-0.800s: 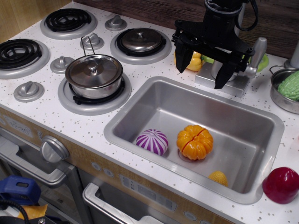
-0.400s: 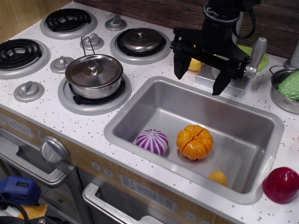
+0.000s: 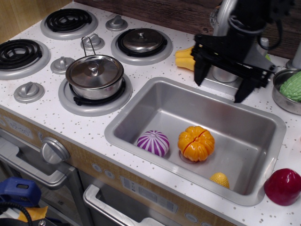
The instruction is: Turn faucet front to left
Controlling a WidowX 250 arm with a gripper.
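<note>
While the sink [image 3: 263,123] takes up the middle of the white speckled worktop [image 3: 80,125], three toy foods lie in its basin: a purple striped piece [image 3: 153,142], an orange pumpkin-like piece [image 3: 196,143] just beside it, and a small yellow piece [image 3: 219,179] near the front wall. A red toy fruit [image 3: 282,186] sits on the worktop at the sink's right front corner. To the left, a lidded steel pot [image 3: 94,76] stands on the near burner, with a flat lid [image 3: 141,41] on the burner behind it and round grey stove knobs [image 3: 29,91] among the coils. A yellow toy [image 3: 185,58] lies behind the sink's back rim, and a small pan holding a green vegetable [image 3: 289,89] stands at the right edge.

Behind the sink, the faucet [image 3: 225,74] is mostly hidden by the black gripper [image 3: 223,86]; only its silver-grey column and a strip of flat base show. The arm comes down from the top of the frame, and the jaws are spread wide, one finger [image 3: 201,70] left of the column and the other to its right, both tips hanging over the sink's back rim. Whether either finger touches the faucet cannot be told.

No legible writing appears.
</note>
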